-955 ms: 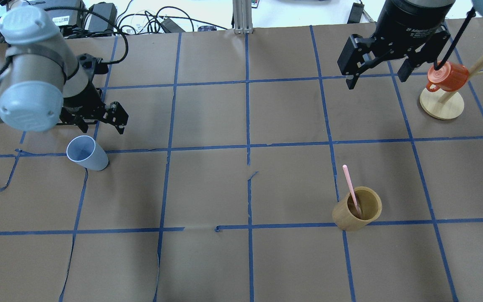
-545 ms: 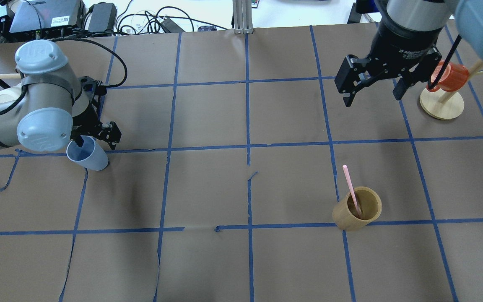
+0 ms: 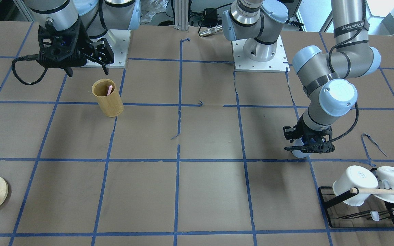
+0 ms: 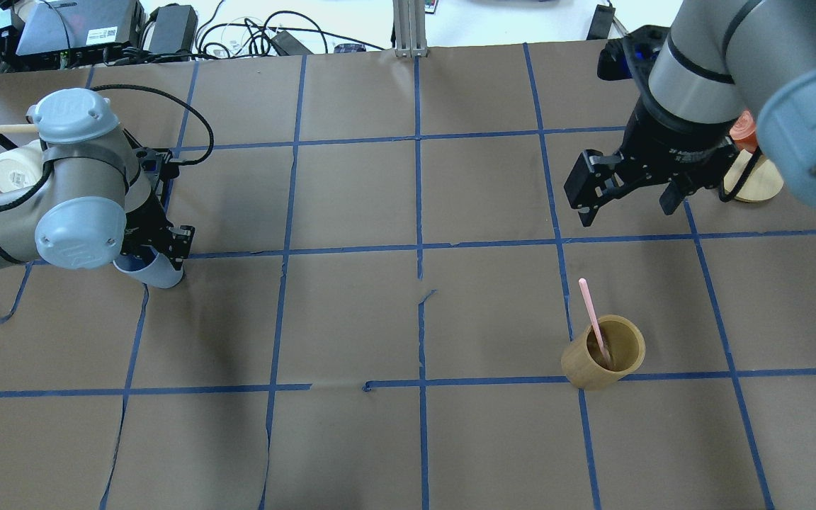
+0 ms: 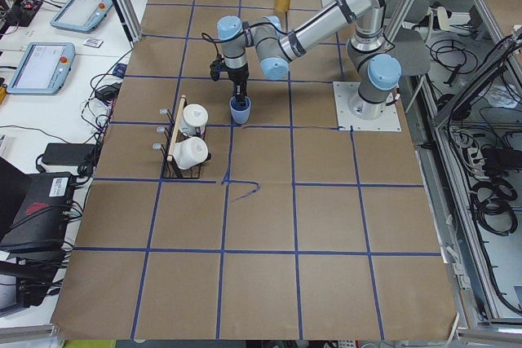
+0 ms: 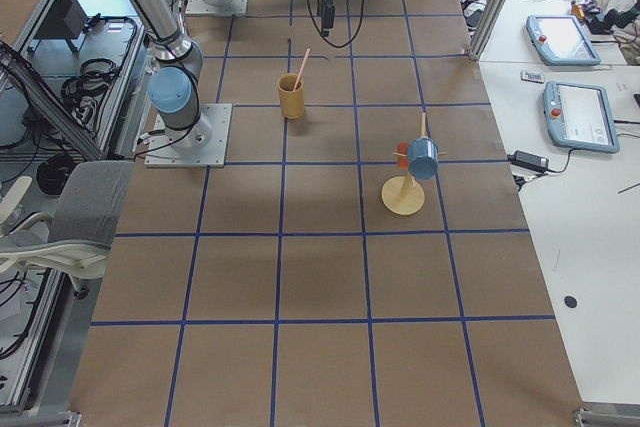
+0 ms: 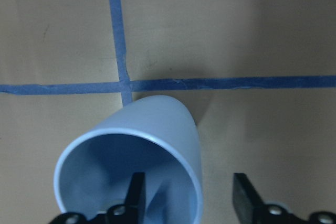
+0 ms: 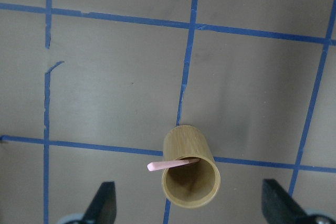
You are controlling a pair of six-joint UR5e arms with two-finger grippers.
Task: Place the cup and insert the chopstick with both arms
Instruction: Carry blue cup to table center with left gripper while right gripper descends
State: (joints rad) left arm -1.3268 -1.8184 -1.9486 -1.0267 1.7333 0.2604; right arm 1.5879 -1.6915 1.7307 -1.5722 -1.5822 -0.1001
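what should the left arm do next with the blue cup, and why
Probably shut the left gripper on the blue cup. In the left wrist view one finger sits inside the cup's mouth and the other outside it. They straddle the wall, but a gap shows on each side, so nothing is gripped yet.

I can read little from here. A black strap [image 3: 349, 26] round the upper tube of the left arm [image 3: 345, 63] carries white capitals, WANJEED, followed by smaller marks I can't make out. The blue joint cap [image 3: 339, 97] on that arm shows a raised UR logo. On the body of the right gripper [image 4: 626, 212] any lettering is too small to read. The sticker on the grey box [image 4: 82, 25] behind the bench [image 4: 351, 198] is illegible.
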